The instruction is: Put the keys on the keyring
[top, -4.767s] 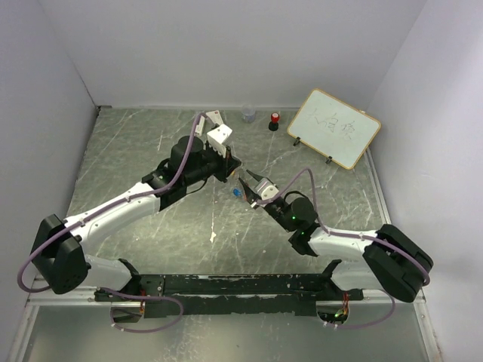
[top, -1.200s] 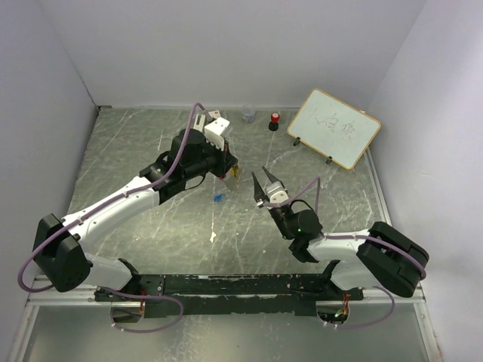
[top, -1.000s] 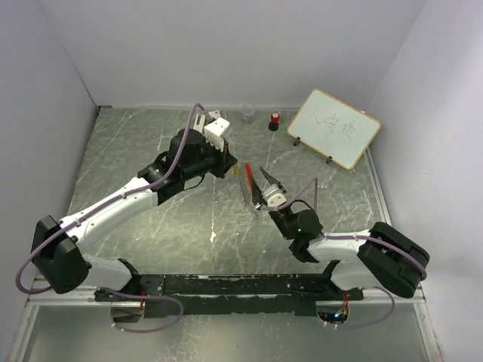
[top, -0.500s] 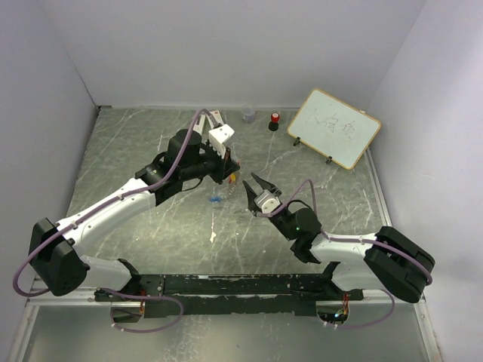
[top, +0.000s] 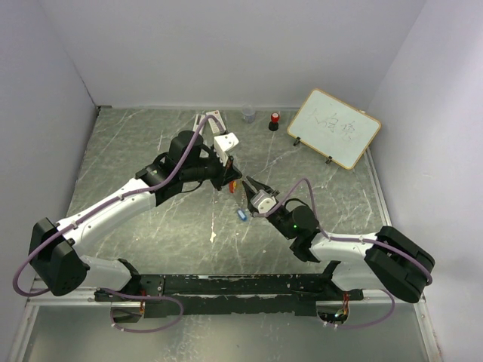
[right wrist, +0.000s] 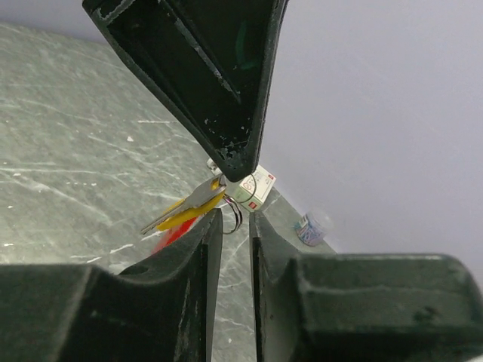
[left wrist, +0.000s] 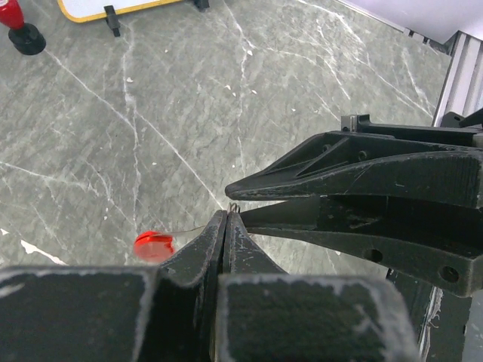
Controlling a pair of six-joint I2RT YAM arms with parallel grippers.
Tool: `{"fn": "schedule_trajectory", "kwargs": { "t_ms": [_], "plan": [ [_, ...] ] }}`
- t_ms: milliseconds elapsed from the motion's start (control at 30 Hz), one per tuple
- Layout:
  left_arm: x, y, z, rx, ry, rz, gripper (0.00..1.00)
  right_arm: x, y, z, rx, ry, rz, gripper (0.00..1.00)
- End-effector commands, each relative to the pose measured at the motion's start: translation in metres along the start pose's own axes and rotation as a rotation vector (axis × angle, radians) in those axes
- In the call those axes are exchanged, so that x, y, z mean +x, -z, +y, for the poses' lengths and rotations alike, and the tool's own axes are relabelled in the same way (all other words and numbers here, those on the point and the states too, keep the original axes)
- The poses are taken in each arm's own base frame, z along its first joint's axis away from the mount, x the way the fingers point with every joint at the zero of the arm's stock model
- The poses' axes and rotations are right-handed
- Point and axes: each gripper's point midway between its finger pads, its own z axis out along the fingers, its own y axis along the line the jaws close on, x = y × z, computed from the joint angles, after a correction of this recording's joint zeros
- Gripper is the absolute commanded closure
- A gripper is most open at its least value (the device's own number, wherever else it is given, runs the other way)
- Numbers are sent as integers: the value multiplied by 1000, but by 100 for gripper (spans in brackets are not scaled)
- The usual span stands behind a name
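My left gripper (left wrist: 228, 214) stays clenched on the keyring (right wrist: 238, 217) wire above the bench's (top: 136, 151) middle, with the red tag (left wrist: 154, 245) and both keys (right wrist: 189, 209) dangling beside it. My right gripper (right wrist: 234, 228) has moved in to meet it, jaws narrower than half a second ago. Whether they nip the wire I cannot tell.

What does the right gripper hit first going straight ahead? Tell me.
Likely the keyring, hanging with the keys from the shut left gripper just ahead of the right gripper. Depth is hard to judge.
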Motion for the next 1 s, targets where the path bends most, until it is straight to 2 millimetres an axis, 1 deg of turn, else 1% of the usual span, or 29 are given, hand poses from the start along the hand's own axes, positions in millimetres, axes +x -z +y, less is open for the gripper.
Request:
{"fn": "schedule_trajectory", "kwargs": {
  "t_ms": [0, 233, 600, 733, 833, 967],
  "plan": [
    [-9, 5, -7, 46, -41, -24, 93, -9, -7, -4, 0, -4, -26, 81],
    [-8, 4, -8, 51, -41, -24, 93, -9, -8, -2, -7, -8, -26, 87],
    [-9, 4, -12, 78, -51, -27, 93, -6, -12, 0, -19, -7, -11, 89],
    [-10, 4, -11, 69, -52, -31, 93, -5, -14, 1, -25, -6, -5, 95],
    [-11, 5, -7, 42, -44, -35, 93, -6, -12, -4, 1, -13, -3, 100],
    [-15, 8, 1, -13, -34, -63, 93, -6, -8, -15, 64, -29, -3, 100]
  ]
}}
